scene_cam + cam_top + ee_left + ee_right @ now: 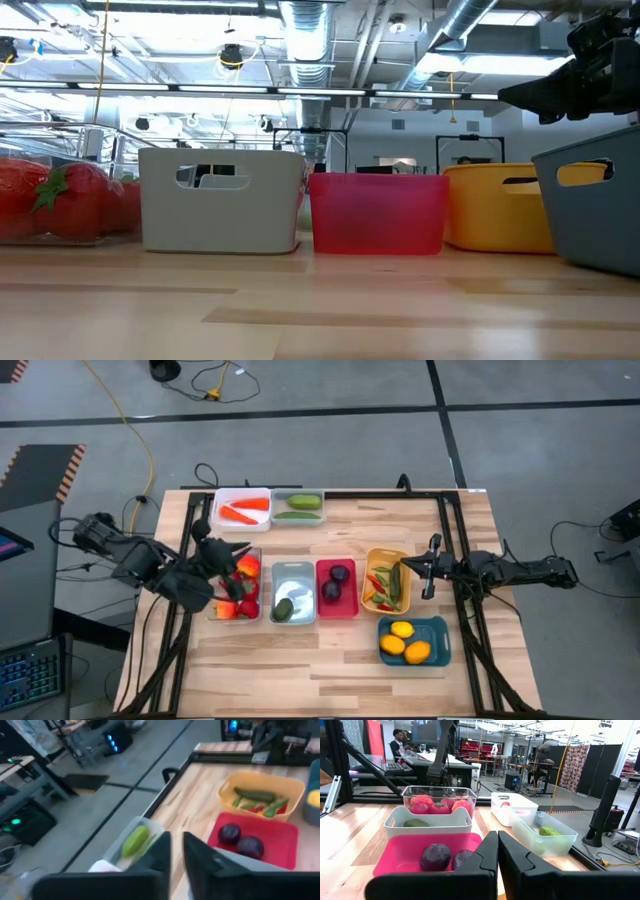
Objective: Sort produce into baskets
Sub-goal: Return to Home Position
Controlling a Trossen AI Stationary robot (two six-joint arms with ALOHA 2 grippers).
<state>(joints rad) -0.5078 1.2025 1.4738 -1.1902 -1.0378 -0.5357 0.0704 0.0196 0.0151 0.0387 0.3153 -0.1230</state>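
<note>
Standing on grey floor (300,450), the table (300,670) carries bins (336,606); left gripper (176,840) and right gripper (498,837) far apart; strawberries (60,200) cropped.

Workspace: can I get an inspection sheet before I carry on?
Surface: wooden table, no loose produce.
Job's things: carrots in white bin; plums in red bin; lemons in teal bin; chilies in yellow bin.
Clutter: nothing seen.
Claws: left claw over the clear bin of red fruit; right claw shut, empty, beside yellow bin.
Cables: yellow cable on floor.
Surroundings: person in the background.
</note>
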